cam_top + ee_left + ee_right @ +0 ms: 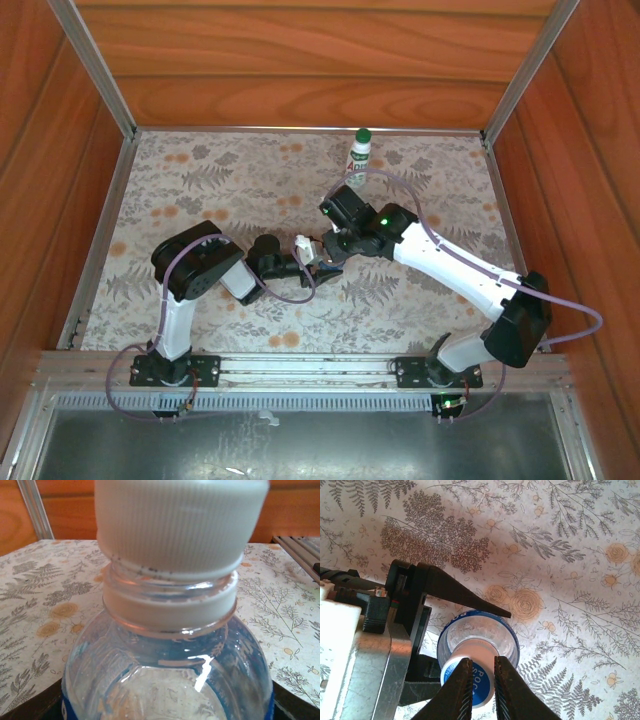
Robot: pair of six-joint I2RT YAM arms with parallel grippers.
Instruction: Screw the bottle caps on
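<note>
cap [180, 525] tops clear bottle [165, 680], right fingers [457, 690] above it.

Right end effector [481, 661] pinched closed

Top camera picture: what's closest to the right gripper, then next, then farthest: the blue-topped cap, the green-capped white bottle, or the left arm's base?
1. Small round blue-topped plastic cap on the clear plastic bottle, just below the right gripper, mid-table.
2. Tall white plastic bottle with green cap, at the back.
3. Left arm's black base, near-left edge.
</note>
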